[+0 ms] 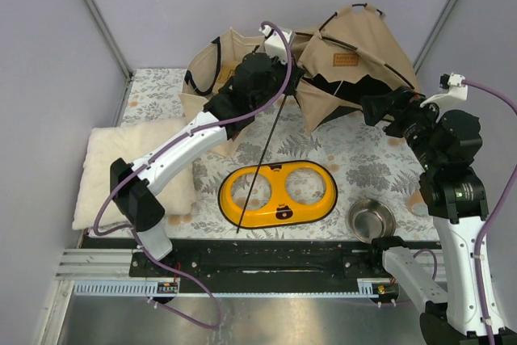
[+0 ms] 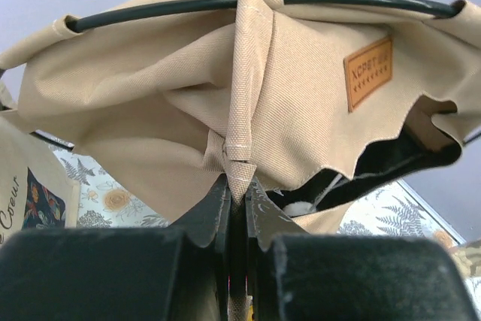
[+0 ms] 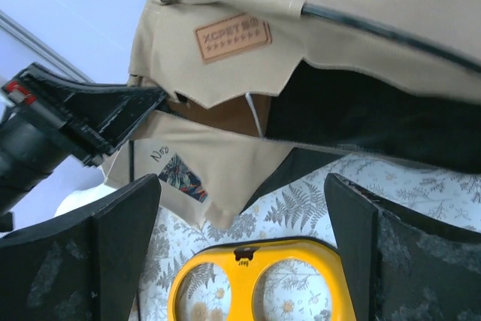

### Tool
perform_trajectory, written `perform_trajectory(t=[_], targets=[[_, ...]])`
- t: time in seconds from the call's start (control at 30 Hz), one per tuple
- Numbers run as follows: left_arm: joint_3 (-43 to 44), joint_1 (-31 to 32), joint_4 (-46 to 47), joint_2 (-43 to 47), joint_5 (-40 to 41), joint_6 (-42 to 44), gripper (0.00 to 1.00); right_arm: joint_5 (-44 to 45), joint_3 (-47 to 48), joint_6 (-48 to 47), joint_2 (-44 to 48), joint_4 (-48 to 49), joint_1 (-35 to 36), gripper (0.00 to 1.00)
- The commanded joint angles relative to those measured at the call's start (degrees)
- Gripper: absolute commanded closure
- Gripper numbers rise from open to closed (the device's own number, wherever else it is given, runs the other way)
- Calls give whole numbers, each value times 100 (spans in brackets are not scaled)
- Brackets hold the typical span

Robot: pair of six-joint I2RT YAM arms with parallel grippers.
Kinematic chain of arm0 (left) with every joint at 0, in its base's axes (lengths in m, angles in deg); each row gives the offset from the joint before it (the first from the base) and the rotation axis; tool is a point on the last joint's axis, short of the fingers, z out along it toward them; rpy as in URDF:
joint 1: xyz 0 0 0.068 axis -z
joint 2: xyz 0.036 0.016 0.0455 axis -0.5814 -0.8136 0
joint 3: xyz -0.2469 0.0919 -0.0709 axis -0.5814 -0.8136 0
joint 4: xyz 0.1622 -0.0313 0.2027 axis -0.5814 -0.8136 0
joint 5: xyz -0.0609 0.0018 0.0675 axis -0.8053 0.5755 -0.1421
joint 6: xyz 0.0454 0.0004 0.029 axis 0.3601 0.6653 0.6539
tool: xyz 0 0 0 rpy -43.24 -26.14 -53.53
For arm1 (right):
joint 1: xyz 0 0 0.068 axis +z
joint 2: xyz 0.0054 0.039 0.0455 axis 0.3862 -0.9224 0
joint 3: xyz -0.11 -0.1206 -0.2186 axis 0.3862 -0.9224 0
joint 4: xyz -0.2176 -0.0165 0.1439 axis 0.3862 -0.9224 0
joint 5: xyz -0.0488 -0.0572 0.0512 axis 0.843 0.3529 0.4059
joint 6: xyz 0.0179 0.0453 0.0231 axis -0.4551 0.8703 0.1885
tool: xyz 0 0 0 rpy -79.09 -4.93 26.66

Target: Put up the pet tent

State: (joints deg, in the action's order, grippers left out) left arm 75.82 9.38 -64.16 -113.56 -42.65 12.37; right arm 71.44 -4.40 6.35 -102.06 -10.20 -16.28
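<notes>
The counter (image 1: 363, 163) has a fern-print covering. A cream fluffy pillow (image 1: 105, 167) lies at its left edge. A yellow two-ring bowl holder (image 1: 279, 195) sits near the middle, with a steel bowl (image 1: 371, 220) to its right. At the far side, a beige tote bag (image 1: 210, 58) sits left of the tan pet tent (image 1: 355, 54).

A robot test booth: plain lilac panel walls (image 1: 202, 6), aluminium frame posts (image 1: 97, 14), floral-covered table (image 1: 363, 159).

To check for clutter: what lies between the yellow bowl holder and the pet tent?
Floral table cover, crossed by thin black pole reaching over the yellow bowl holder; top view shows it.
</notes>
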Motion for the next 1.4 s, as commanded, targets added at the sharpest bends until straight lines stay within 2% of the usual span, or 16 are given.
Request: perform_trajectory(t=[0.0,0.27,0.37,0.57,0.8,0.9,1.03,1.23,1.37], targets=[[87,16,877,-108,498,-225,100,-81,311,256,108,-349,33,1],[140,209,868,-433,903,-435,100,-625,-180,757,600,-402,24,1],[245,323,886,-591,981,-603,100,-942,-505,880,802,-534,24,4],[842,561,903,-1135,1210,-673,100,-1399,-1778,828,1189,-1070,24,9],[1273,596,1017,-1628,1360,-1086,100,-3068,-3212,714,1488,-395,59,9],[1379,605,1088,-1751,1448,-1218,100,-3342,-3590,582,1550,-157,156,8],[1440,605,1123,-1830,1544,-1402,100,-3256,-3828,879,1532,457,585,9],[1484,614,1185,-1857,1501,-1579,100,-1939,-4003,573,883,845,1964,15],[1493,614,1158,-1883,1474,-1570,100,-1278,-4285,503,812,1127,2283,21]])
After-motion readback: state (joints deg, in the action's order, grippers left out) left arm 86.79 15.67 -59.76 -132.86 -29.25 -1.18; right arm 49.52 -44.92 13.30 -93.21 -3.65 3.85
